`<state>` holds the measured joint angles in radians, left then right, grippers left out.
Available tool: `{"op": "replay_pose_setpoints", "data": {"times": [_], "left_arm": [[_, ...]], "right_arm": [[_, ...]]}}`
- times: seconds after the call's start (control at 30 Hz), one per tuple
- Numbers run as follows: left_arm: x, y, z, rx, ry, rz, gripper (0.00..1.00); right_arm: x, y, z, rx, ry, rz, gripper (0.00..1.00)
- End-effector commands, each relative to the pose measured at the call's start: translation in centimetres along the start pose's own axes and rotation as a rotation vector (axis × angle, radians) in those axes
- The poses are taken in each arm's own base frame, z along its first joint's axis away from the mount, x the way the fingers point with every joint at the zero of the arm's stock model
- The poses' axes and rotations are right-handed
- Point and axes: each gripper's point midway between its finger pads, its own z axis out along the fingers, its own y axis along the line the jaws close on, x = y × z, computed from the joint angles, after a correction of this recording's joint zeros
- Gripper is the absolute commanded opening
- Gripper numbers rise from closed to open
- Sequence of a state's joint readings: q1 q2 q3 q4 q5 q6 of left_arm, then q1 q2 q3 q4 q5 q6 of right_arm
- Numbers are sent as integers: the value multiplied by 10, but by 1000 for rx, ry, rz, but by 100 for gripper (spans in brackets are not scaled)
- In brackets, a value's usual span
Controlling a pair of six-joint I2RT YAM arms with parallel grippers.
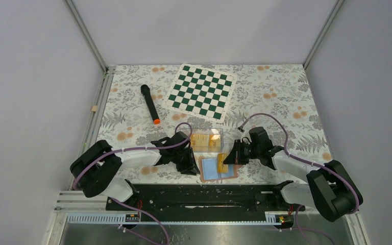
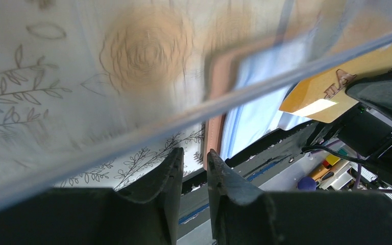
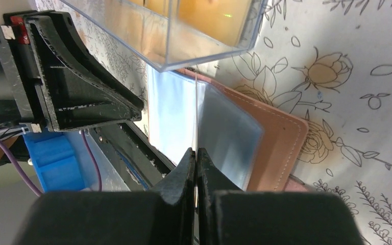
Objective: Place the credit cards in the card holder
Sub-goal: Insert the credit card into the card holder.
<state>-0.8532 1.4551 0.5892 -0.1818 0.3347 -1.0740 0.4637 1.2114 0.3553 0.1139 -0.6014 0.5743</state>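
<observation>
Right pincer (image 3: 196, 153) is closed flat on one yellow card (image 2: 332, 91), held on edge just above the open holder (image 3: 280, 138). The holder lies on the bench (image 3: 347, 76) between the two arms, its pale blue pockets facing up. Left pincer (image 2: 192, 159) sits low at the holder's left edge, fingers all but together with nothing visible in the slim gap — whether it presses on the leather I cannot tell. The clear box (image 3: 209, 46), with more yellow cards inside, is just behind the holder. From the right wrist its corner looks to overhang the holder's far edge.

Risks, as I judge them:
- The card comes at the pocket edge-on. If its corner lands on the film and not in the slot mouth, it will skate across or buckle the pocket.
- The holder looks light and unpinned — a push from the card could slide it toward the left pincer or fold it shut.
- The grip seems thin, so a sideways snag could twist the card out.
- The box is near enough for either wrist to nudge it.
</observation>
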Motion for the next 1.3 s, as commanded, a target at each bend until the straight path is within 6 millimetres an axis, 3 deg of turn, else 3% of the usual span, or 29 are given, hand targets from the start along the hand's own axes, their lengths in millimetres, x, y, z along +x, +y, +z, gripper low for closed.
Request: {"op": "replay_pose_setpoints", "data": {"times": [0.0, 0.43, 0.73, 0.93, 1.27], "left_arm": [[-5, -16, 0, 41, -9, 28, 22], [-4, -18, 4, 36, 8, 47, 14], [-3, -15, 5, 29, 12, 43, 0], [-1, -14, 5, 25, 15, 44, 0], [1, -11, 7, 17, 20, 46, 0]], "right_arm": [[1, 7, 4, -63, -11, 43, 0], [2, 16, 8, -136, -17, 121, 0], [7, 12, 9, -127, -11, 163, 0], [11, 1, 9, -79, -20, 227, 0], [-9, -4, 8, -75, -91, 205, 0]]}}
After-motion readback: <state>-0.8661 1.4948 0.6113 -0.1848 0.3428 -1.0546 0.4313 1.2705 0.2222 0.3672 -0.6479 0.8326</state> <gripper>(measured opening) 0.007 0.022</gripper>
